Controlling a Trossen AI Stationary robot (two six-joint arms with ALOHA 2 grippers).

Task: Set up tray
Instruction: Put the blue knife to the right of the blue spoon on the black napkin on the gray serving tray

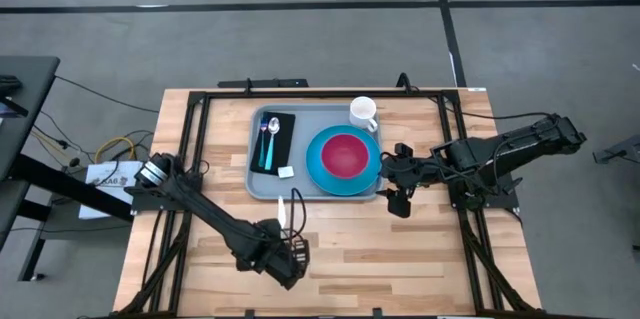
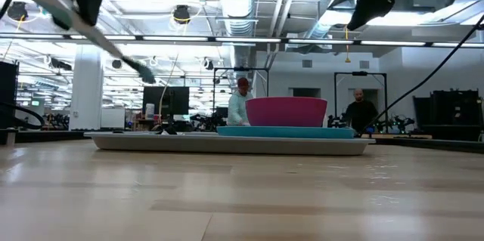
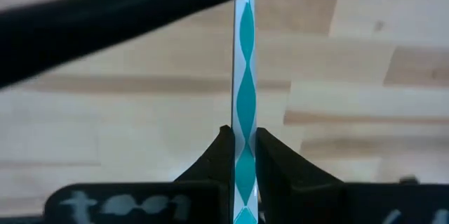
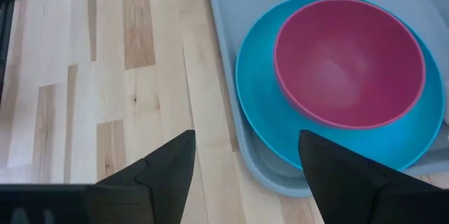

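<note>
My left gripper (image 1: pixel 293 249) (image 3: pixel 243 134) hangs over the near middle of the table, shut on a table knife with a teal-and-white patterned handle (image 3: pixel 244 55) (image 1: pixel 297 209). The grey-blue tray (image 1: pixel 262 185) (image 2: pixel 151 142) lies flat at the table's centre. It carries a black napkin (image 1: pixel 283 137) with a fork and a spoon, a blue plate (image 1: pixel 318 164) with a pink bowl (image 1: pixel 346 155) (image 4: pixel 347 59) on it, a white mug (image 1: pixel 363 112) in its far right corner, and a small white packet (image 1: pixel 287 171). My right gripper (image 1: pixel 392 177) (image 4: pixel 245 161) hovers open just off the tray's right edge, touching nothing. My left gripper pinches the knife between its two fingers (image 3: pixel 223 147), the grip being on a stretch toward the knife's near end (image 3: pixel 243 155). The knife runs forward from the fingers toward the tray. It is lifted clear of the table and slants through the air in the low view (image 2: pixel 113 44).
Black frame rails (image 1: pixel 200 159) run along the table's left, right and far sides. Bare wood (image 1: pixel 400 259) lies between the tray and the near edge. In the room beyond, two people (image 2: pixel 240 101) (image 2: pixel 360 109) stand far behind the table.
</note>
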